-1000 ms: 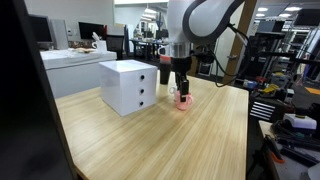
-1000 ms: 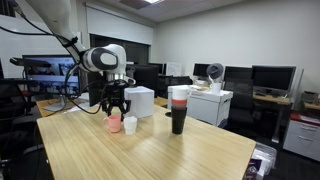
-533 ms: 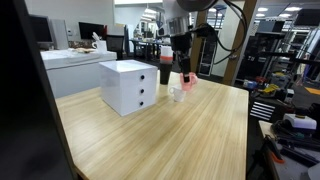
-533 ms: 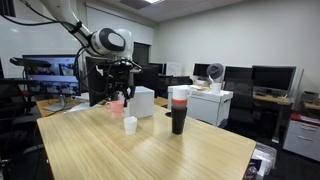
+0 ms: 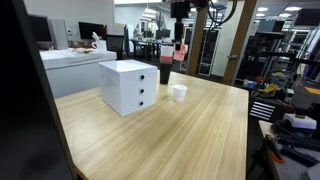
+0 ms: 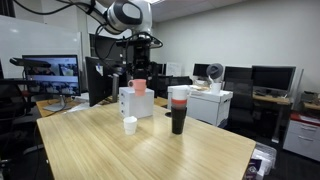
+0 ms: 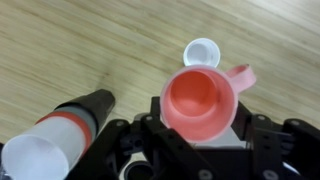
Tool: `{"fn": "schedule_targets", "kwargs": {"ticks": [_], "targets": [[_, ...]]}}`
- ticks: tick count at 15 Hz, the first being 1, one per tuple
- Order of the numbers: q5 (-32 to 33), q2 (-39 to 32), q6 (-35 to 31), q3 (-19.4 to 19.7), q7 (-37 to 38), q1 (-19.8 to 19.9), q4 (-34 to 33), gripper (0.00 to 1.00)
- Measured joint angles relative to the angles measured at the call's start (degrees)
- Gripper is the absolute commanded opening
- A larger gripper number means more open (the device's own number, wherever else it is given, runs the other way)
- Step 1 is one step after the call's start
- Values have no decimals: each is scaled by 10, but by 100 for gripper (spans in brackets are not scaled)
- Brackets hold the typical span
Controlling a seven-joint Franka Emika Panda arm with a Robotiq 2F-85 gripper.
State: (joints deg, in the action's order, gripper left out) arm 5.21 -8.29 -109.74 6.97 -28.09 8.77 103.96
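Overhead, the gripper [image 6: 139,78] was clamped on the pink cup [image 7: 205,100], holding it upright, mouth up, well above the wooden table [image 5: 200,130]. Below it a small white cup [image 7: 202,52] stood on the table, near a black tumbler [image 6: 179,112] and a white drawer box [image 5: 128,86].

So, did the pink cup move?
Yes. The pink cup went up. It stood down beside the small white cup, and now the end effector holds it in the air, well above that white cup.
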Motion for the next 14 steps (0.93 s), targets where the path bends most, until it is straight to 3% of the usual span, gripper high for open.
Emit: {"fn": "schedule_targets", "kwargs": {"ticks": [6,14], "targets": [[-28,-59,3,6,7,15,-139,41],[-43,-128,3,9,60,47,-266,41]]}}
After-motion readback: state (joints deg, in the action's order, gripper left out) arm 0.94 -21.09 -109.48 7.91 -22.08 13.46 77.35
